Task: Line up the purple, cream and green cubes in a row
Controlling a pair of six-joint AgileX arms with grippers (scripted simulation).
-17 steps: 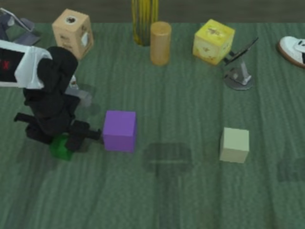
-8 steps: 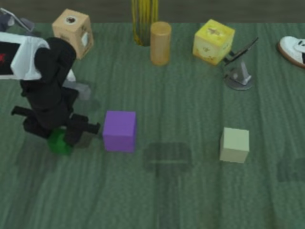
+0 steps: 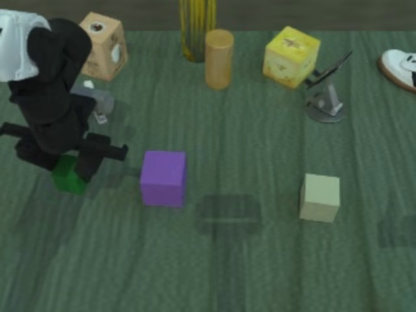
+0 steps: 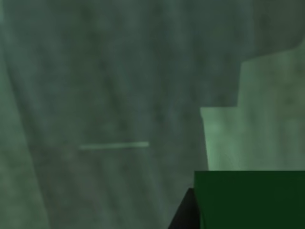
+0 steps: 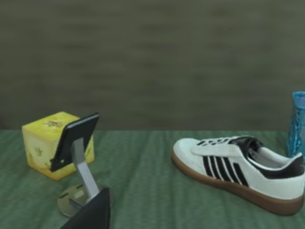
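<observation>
Three cubes showed — one purple cube (image 3: pixel 163 177), one cream cube (image 3: pixel 320 197) well right of it, one green cube (image 3: pixel 69 174) left of it. The left gripper (image 3: pixel 65 162) was clamped on the green cube (the right gripper's state I cannot tell).

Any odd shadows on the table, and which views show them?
Top view: two soft dark patches on the table, one right of the purple cube, one at the right edge, nothing standing there. Left wrist view: a stepped shadow edge on the cloth above the green cube. Right wrist view: even light, faint shadow under the shoe.
</observation>
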